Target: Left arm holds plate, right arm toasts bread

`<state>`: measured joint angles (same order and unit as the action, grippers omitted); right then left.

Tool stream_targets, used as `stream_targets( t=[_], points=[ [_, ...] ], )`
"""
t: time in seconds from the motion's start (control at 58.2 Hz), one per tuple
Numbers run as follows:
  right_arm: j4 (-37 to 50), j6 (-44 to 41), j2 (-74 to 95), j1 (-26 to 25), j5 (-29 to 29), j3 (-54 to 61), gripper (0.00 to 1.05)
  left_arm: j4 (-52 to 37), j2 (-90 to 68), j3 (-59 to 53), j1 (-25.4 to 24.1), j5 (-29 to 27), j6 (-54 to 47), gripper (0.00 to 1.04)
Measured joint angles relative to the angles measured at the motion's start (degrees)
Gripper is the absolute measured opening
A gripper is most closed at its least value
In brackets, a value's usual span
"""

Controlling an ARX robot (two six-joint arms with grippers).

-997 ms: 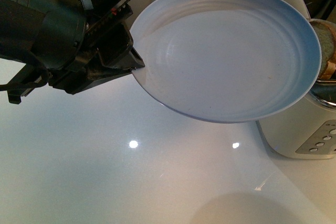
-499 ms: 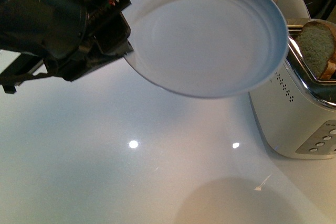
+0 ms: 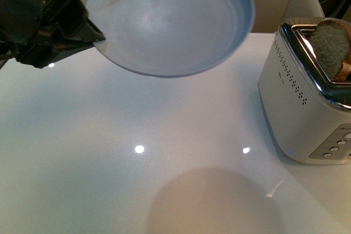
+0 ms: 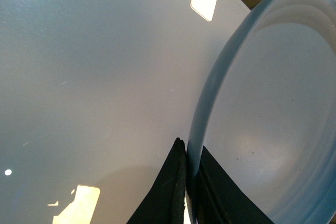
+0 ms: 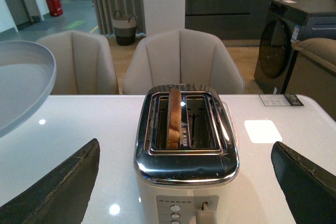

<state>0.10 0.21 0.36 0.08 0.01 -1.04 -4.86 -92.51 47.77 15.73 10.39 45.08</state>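
My left gripper (image 3: 101, 38) is shut on the rim of the pale blue plate (image 3: 170, 23), which it holds tilted in the air above the white table at the upper left. In the left wrist view the two black fingers (image 4: 173, 192) pinch the plate's (image 4: 273, 124) edge between them. The bread (image 3: 332, 47) stands upright in a slot of the white toaster (image 3: 299, 108) at the right. My right gripper (image 5: 184, 182) is open and wide, its fingers either side of the toaster (image 5: 186, 182), where the bread (image 5: 173, 119) sticks up from the left slot.
The white glossy table (image 3: 137, 179) carries the toaster at its right edge. Beige chairs (image 5: 184, 61) stand behind the far edge. The toaster's lever and buttons (image 5: 202, 213) face my right wrist camera.
My left arm has carried the plate to the left, away from the toaster. The toaster and bread now show clear of the plate.
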Motion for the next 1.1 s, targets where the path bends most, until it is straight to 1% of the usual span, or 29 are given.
stream_targets(
  t=[0.103, 0.12, 0.138, 0.155, 0.206, 0.224, 0.292, 0.344, 0.43, 0.55, 0.791, 1.1],
  points=[
    [0.0, 0.0, 0.0, 0.0, 0.0, 0.0, 0.96, -3.0, -4.5, 0.0, -5.4, 2.3, -3.7, 0.03],
    [0.0, 0.0, 0.0, 0.0, 0.0, 0.0, 0.96, -3.6, -6.0, 0.0, -6.9, 2.6, -4.5, 0.03],
    [0.0, 0.0, 0.0, 0.0, 0.0, 0.0, 0.96, -3.7, -6.4, 0.0, -7.2, 2.7, -5.0, 0.03],
    [0.0, 0.0, 0.0, 0.0, 0.0, 0.0, 0.96, -4.5, -8.8, 0.0, -9.3, 3.2, -6.2, 0.03],
    [0.0, 0.0, 0.0, 0.0, 0.0, 0.0, 0.96, -5.6, -12.6, 0.0, -12.4, 3.5, -8.2, 0.03],
    [0.0, 0.0, 0.0, 0.0, 0.0, 0.0, 0.96, -6.7, -15.0, 0.0, -14.2, 3.6, -9.4, 0.03],
    [0.0, 0.0, 0.0, 0.0, 0.0, 0.0, 0.96, -9.2, -20.3, 0.0, -18.0, 4.6, -12.0, 0.03],
    [0.0, 0.0, 0.0, 0.0, 0.0, 0.0, 0.96, -10.6, -22.6, 0.0, -19.5, 5.3, -12.9, 0.03],
    [0.0, 0.0, 0.0, 0.0, 0.0, 0.0, 0.96, -13.0, -25.6, 0.0, -21.1, 6.4, -14.3, 0.03],
    [0.0, 0.0, 0.0, 0.0, 0.0, 0.0, 0.96, -15.1, -29.5, 0.1, -21.9, 7.4, -15.9, 0.03],
    [0.0, 0.0, 0.0, 0.0, 0.0, 0.0, 0.96, -17.5, -37.0, 1.0, -22.4, 7.2, -16.9, 0.03],
    [0.0, 0.0, 0.0, 0.0, 0.0, 0.0, 0.96, -19.7, -40.6, 1.6, -22.5, 7.6, -16.7, 0.03]
  ],
)
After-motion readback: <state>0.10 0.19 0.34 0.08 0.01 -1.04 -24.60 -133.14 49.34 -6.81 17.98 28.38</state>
